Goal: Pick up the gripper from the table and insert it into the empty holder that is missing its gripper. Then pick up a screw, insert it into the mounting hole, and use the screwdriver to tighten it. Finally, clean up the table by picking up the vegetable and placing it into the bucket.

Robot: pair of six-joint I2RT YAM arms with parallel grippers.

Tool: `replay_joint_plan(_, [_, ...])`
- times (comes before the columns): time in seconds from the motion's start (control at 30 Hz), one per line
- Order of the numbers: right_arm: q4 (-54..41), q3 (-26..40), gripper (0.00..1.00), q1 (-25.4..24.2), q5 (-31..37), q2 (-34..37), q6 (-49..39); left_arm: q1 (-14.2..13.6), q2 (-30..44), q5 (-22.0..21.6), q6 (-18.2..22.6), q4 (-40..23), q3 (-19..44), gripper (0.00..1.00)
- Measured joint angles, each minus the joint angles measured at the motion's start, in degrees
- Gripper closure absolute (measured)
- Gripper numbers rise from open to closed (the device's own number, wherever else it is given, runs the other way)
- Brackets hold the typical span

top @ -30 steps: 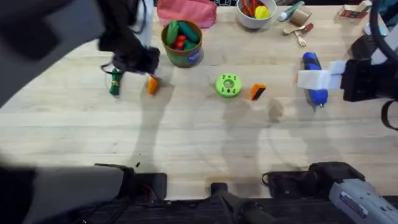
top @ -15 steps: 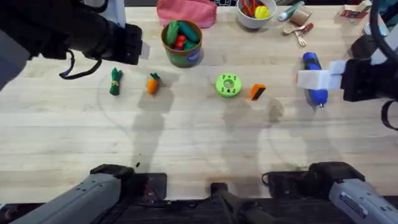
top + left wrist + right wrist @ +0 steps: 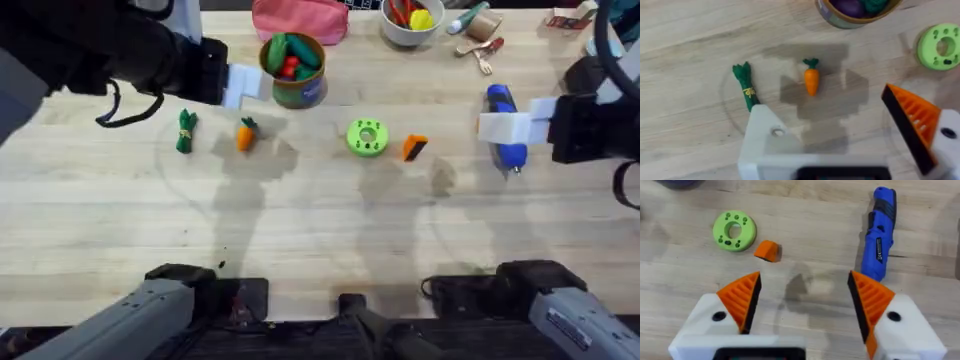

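Note:
The small orange gripper [image 3: 414, 148] [image 3: 767, 250] lies on the table [image 3: 320, 230] just right of a green disc [image 3: 367, 137]. The holder [image 3: 765, 131] is the plain white finger mount of my left gripper [image 3: 245, 85] [image 3: 840, 130], whose other finger carries an orange fin. That gripper is open and empty, hovering beside the bucket [image 3: 293, 70] and above the vegetable [image 3: 246, 133] [image 3: 811, 81]. My right gripper [image 3: 508, 127] [image 3: 805, 287] is open over the blue screwdriver [image 3: 505, 125] [image 3: 880, 235], holding nothing.
A green leafy bundle [image 3: 185, 131] lies left of the carrot. The bucket holds toy vegetables. At the back edge sit a pink pouch [image 3: 298, 18], a white bowl [image 3: 411, 22] with toys, and small tools [image 3: 480, 45].
The left arm lifted away from over the carrot and drew back to the left, then its gripper opened. The right arm stayed still.

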Motion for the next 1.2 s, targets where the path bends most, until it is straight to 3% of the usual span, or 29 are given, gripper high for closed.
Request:
replay_joint_plan(0.43, [0.0,0.0,0.008,0.0,0.0,0.0,0.0,0.0,0.0,0.0,0.0,6.1,0.0,0.015])
replay_joint_plan(0.63, [0.0,0.0,0.008,0.0,0.0,0.0,0.0,0.0,0.0,-0.3,0.1,5.4,0.0,0.016])
replay_joint_plan(0.97, [0.0,0.0,0.008,0.0,0.0,0.0,0.0,0.0,0.0,-1.6,0.1,12.0,0.0,0.016])
replay_joint_plan(1.2, [0.0,0.0,0.007,0.0,0.0,0.0,0.0,0.0,-0.9,-1.9,0.1,12.3,0.0,0.015])
